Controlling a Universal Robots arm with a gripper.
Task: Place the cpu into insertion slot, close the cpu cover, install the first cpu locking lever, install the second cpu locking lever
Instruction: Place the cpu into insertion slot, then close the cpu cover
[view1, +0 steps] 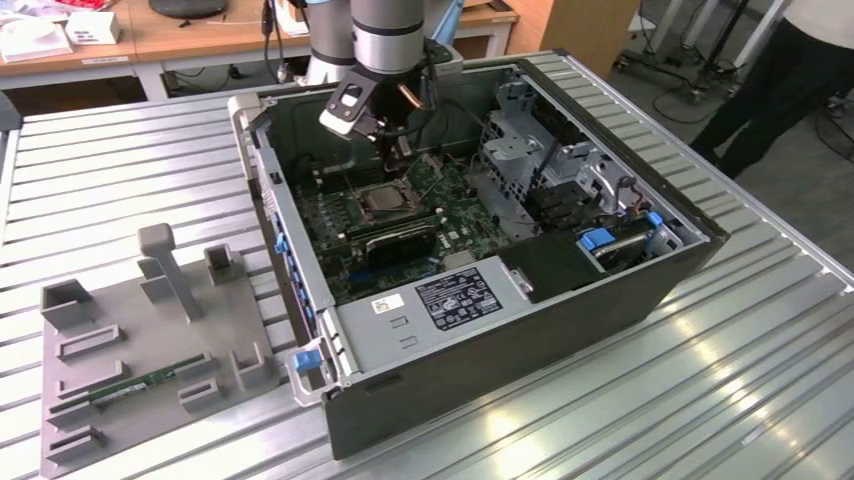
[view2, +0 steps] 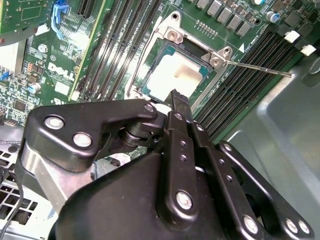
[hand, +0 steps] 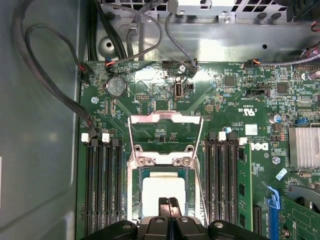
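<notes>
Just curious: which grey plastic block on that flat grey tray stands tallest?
The narrow grey post near the tray's far edge; the other blocks sit much lower.

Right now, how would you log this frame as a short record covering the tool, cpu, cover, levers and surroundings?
tool: shut, nothing seen between its fingers, poised over the cpu's edge
cpu: silver face up, seated in the insertion slot
cpu cover: open, raised behind the slot, board visible through its window
locking lever: thin wire, sticking out sideways, unlatched
computer case: open, lying on a slatted metal table
</notes>
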